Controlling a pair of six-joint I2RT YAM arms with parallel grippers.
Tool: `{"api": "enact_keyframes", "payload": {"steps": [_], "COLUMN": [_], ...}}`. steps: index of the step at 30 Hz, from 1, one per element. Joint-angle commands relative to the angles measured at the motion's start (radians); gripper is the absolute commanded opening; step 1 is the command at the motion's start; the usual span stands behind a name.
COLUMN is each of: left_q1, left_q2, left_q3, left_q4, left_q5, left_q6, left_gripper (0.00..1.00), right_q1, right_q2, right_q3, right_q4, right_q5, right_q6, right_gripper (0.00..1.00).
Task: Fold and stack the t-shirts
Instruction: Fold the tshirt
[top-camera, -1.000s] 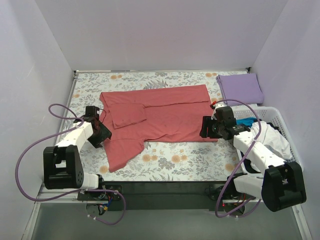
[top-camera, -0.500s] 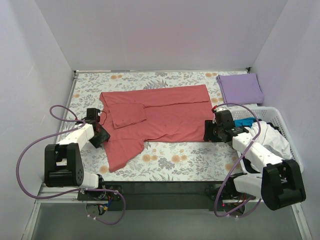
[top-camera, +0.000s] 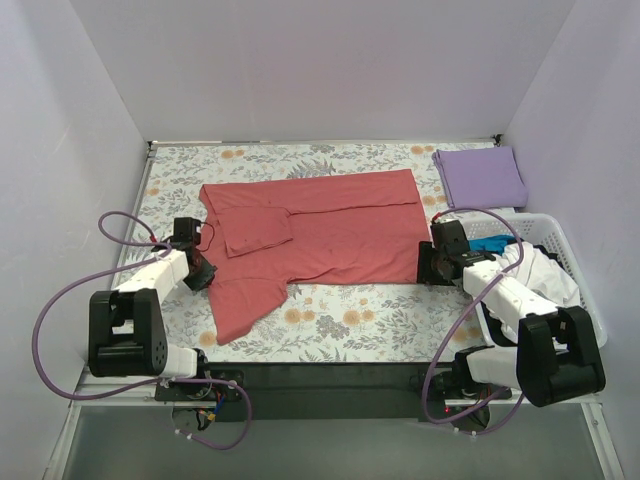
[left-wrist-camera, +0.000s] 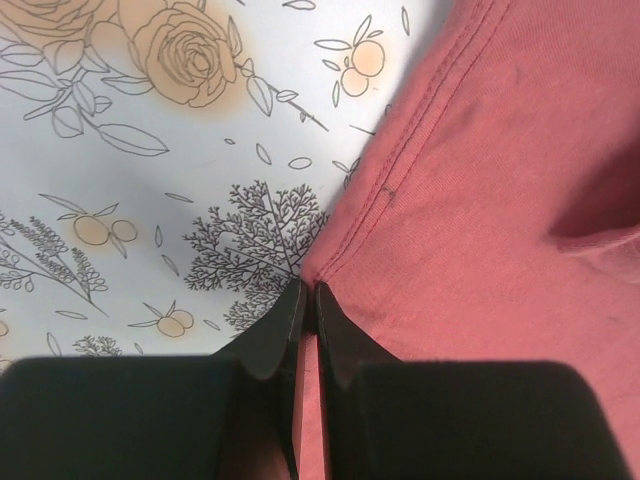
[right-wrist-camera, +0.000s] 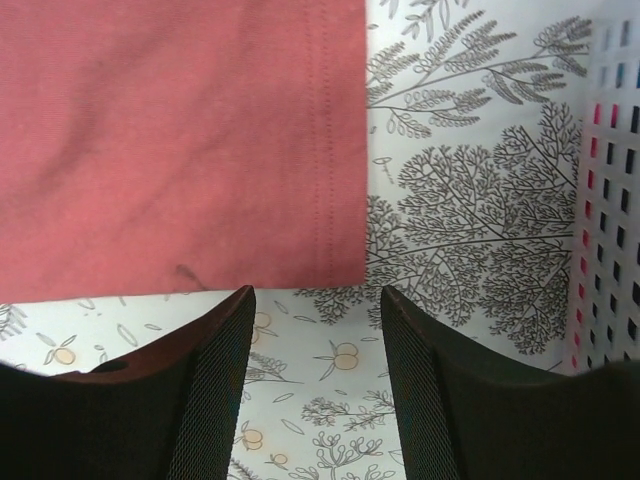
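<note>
Left tool (left-wrist-camera: 308, 292) pinched just the edge of the salmon t-shirt (left-wrist-camera: 490, 200) and might slip off; right tool (right-wrist-camera: 315, 292), jaws apart, might miss the corner ahead.

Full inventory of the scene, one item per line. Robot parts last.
salmon-red t-shirt: one, salmon red, spread flat mid-table
lavender t-shirt: one, lavender, folded at the far right corner
basket: one, white slatted plastic, right edge of the table
white garment: one, white, bunched in the basket
blue garment: one, blue, in the basket, mostly hidden
table cloth: one, white floral print, covers the table
left gripper: one, black, shut on the salmon-red t-shirt's left edge
right gripper: one, black, open over the table cloth just off the shirt's near right corner
</note>
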Motion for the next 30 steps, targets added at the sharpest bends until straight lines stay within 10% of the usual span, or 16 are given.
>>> {"api": "enact_keyframes", "payload": {"steps": [1, 16, 22, 30], "left_q1": [-0.003, -0.002, 0.009, 0.031], "left_q2": [-0.056, -0.067, -0.115, -0.122], "left_q3": [-0.027, -0.022, -0.002, 0.133], "left_q4": [-0.004, -0.02, -0.054, -0.142], "left_q5": [-0.089, -0.104, -0.095, -0.033], "left_q6": [-0.024, -0.047, -0.081, -0.078], "left_gripper": [0.0, 0.0, 0.0, 0.0], "right_q1": [-0.014, -0.018, -0.023, -0.037], "right_q2": [0.024, 0.139, 0.085, 0.011], "right_q3": [0.041, 0.015, 0.034, 0.159], "right_q4": [-0.014, 0.024, 0.0, -0.084], "right_q5": [0.045, 0.002, -0.005, 0.038], "right_q6": [0.013, 0.03, 0.019, 0.008], "right_gripper": [0.59, 0.4, 0.03, 0.01]}}
